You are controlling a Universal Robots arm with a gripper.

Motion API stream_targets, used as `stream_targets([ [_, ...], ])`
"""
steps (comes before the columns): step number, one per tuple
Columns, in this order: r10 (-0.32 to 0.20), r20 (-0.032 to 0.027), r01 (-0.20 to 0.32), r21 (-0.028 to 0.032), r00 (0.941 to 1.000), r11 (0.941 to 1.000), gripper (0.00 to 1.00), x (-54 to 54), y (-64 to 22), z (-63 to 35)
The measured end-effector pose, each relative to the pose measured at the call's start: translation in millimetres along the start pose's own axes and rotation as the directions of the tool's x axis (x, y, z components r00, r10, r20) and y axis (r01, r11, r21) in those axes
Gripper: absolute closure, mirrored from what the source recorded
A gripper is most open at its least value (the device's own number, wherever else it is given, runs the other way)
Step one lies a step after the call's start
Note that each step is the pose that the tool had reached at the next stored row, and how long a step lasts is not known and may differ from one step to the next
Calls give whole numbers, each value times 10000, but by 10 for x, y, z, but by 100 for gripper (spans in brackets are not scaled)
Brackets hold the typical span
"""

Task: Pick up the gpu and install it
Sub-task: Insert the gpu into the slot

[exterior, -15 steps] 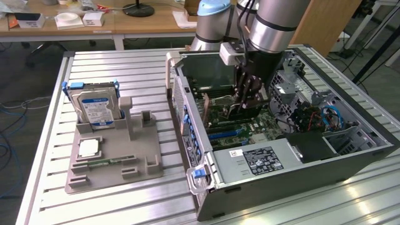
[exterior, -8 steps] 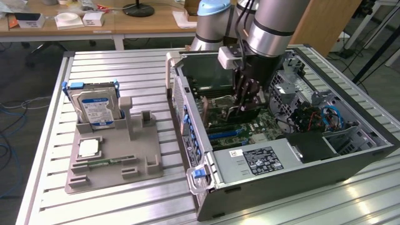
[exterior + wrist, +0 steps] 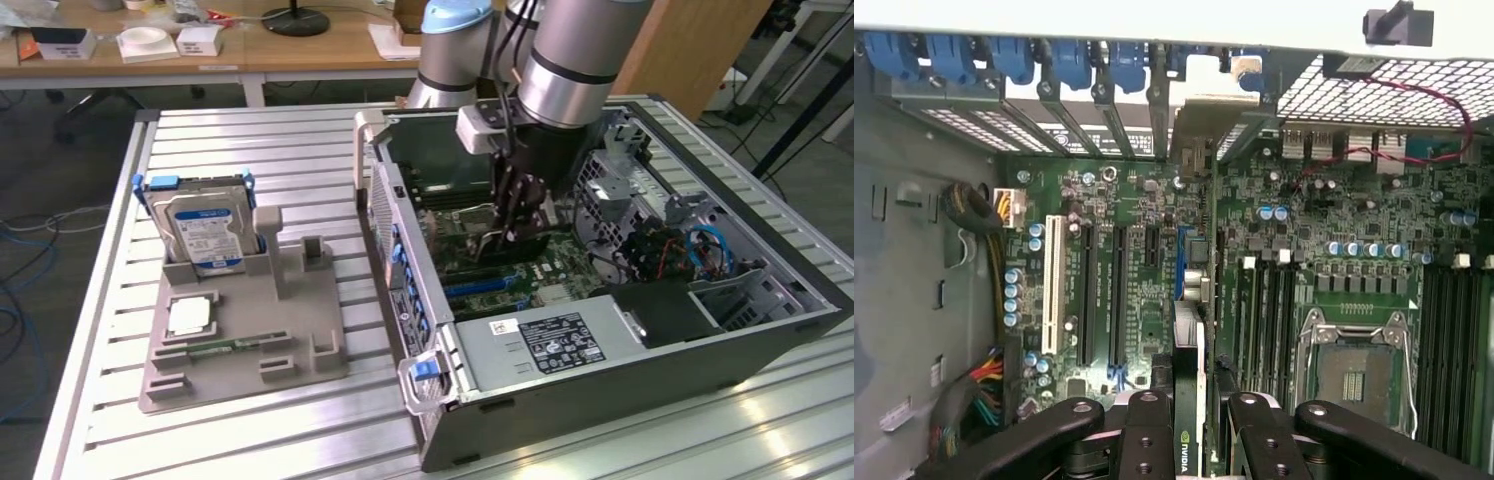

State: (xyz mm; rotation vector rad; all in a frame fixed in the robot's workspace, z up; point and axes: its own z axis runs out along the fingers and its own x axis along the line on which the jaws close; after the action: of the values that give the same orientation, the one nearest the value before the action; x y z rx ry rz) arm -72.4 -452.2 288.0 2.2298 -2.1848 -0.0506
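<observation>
Ribbed aluminium slats make up the bench (image 3: pixel 267 140) in the exterior view, and on it an open computer case (image 3: pixel 747 345) lies on its side with the motherboard (image 3: pixel 554 275) facing up. The arm reaches down into the case, its pincer (image 3: pixel 514 235) low over the board near the expansion slots, with a dark card, the gpu (image 3: pixel 523 240), held upright between its fingers. Toward the exterior view's left, well apart from the case, a grey fixture (image 3: pixel 247 340) holds a silver hard drive (image 3: pixel 207 235) with a blue-white label standing on edge, and a small green memory stick (image 3: pixel 234 346) lies in a slot near its front edge.

In the wrist view the pincer (image 3: pixel 1192 440) is clamped on the gpu (image 3: pixel 1190 400), seen edge-on as a thin card running away from the camera. Its pale metal bracket (image 3: pixel 1199 125) sits at the far end against the rear slot openings of the case. The card stands over the motherboard (image 3: pixel 1134 300), just beside the blue slot (image 3: pixel 1180 262); whether it is seated there cannot be told.
</observation>
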Motion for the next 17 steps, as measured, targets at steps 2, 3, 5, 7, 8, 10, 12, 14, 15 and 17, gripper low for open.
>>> stream_targets([
  [2, 1, -15, -1, -1, 10000, 10000, 74, 0, 10, 9],
  [3, 1, -24, -1, -1, 10000, 10000, 74, 2, 15, 13],
  [5, 1, -41, -1, -1, 10000, 10000, 74, 2, 27, 21],
  [7, 3, -58, -3, -2, 10000, 10000, 74, 4, 39, 28],
  [8, 2, -66, -2, -1, 10000, 10000, 74, 3, 44, 32],
  [10, 3, -85, -3, -4, 10000, 10000, 74, 3, 55, 37],
  [12, 4, -88, -4, -2, 10000, 10000, 74, 3, 62, 45],
  [14, 2, -88, -2, -1, 10000, 10000, 74, 3, 63, 60],
  [15, 0, -89, 0, -1, 10000, 10000, 74, 3, 63, 67],
  [17, -10, -88, 10, -2, 10000, 10000, 74, 4, 62, 95],
])
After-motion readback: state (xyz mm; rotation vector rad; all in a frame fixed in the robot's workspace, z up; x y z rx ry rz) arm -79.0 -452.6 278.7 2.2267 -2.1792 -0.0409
